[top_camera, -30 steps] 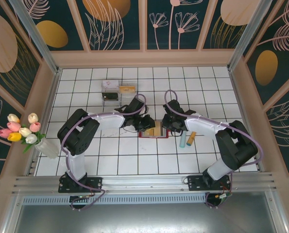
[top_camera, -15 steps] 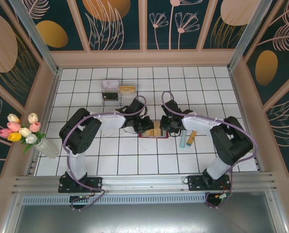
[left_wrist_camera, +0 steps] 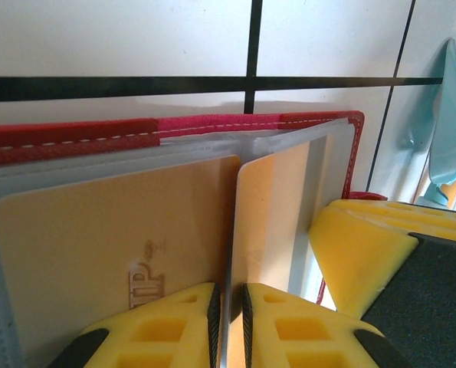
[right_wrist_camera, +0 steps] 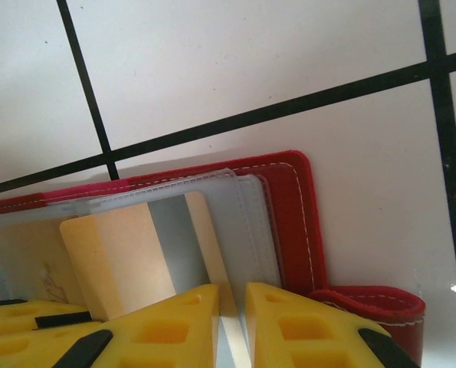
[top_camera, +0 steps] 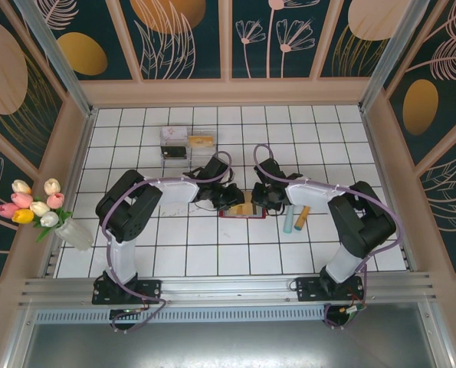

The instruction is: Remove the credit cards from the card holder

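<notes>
Atop card holder, end effectors seemingly pinch cards.

2 arms, left arm and right arm, white link shells, bulky black joint housings, lilac cables looped along each, dark bolted bases, left gripper and right gripper, yellow fingers with hollow cells, thin black inner pads

Low in the left wrist view, a tan-orange card inside the card holder bears embossed letters ending "IP", partly covered. No other text is legible.
</notes>
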Controlling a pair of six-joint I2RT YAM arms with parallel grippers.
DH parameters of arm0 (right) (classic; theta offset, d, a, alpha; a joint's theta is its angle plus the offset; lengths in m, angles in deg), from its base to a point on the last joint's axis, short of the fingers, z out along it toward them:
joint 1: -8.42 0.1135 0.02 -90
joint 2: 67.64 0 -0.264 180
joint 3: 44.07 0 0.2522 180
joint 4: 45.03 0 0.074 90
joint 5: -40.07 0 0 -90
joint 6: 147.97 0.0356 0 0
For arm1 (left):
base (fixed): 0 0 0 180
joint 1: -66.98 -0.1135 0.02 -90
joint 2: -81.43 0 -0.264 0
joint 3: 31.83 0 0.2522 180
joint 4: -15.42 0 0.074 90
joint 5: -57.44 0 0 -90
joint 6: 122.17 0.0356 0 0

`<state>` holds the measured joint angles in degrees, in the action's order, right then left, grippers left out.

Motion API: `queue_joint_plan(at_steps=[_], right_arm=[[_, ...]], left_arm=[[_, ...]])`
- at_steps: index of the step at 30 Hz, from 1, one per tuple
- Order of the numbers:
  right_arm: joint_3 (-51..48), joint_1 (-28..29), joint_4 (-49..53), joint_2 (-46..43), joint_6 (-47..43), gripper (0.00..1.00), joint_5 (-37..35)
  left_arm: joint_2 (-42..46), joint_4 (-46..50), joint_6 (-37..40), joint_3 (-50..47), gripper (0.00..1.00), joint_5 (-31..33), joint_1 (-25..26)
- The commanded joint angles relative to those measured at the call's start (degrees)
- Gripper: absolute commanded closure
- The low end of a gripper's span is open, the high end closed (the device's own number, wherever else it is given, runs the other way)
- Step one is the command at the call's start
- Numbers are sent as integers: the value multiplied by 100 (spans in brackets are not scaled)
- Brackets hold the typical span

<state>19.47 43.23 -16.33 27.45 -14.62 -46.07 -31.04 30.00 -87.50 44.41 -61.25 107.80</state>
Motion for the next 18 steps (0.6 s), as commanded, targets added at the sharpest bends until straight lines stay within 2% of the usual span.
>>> queue_joint_plan(at_steps=[1,7,18], right_arm=[[-179,-45,97,212,-72,80,76],[-197,-50,89,221,-64,80,69],[-259,-104,174,227,-56,80,-58]], left_arm=[[-267,89,59,27,80,-198,15],[-222,-1,45,28,84,-210,14],[-81,420,329,1,93,180,8]])
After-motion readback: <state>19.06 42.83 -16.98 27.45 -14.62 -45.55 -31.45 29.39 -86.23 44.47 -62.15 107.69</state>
